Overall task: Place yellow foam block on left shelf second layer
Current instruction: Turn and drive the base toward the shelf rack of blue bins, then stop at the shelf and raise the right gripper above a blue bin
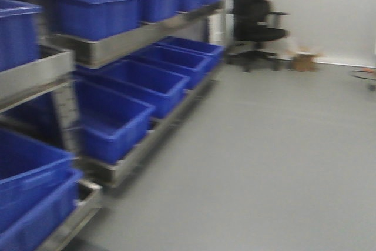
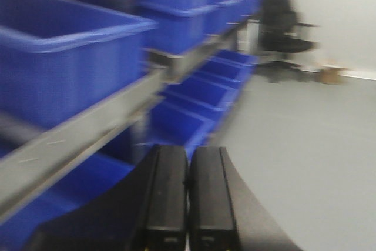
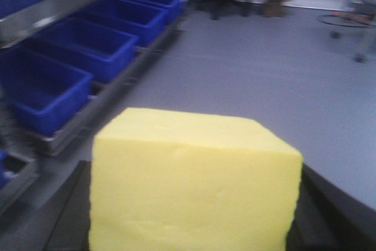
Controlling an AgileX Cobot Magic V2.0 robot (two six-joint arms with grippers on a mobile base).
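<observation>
Yellow foam block (image 3: 194, 180): sitting at six o'clock, right pincer (image 3: 194, 227) clamping its side faces.
Handling: probably light, soft, dentable; flat side faces offering the best hold.
Left pincer (image 2: 188, 204): hanging closed, holding nothing.

We read this as a storeroom or lab: metal shelving (image 1: 117, 42) lined with blue plastic bins (image 1: 111, 119), grey floor (image 1: 264, 163), white wall (image 1: 317, 4), black office chair (image 1: 255, 19).

Bins (image 1: 111, 121) on shelves (image 1: 117, 44) left; chair (image 1: 255, 22) beyond; foam block (image 3: 188, 168) in right claw (image 3: 191, 221).
</observation>
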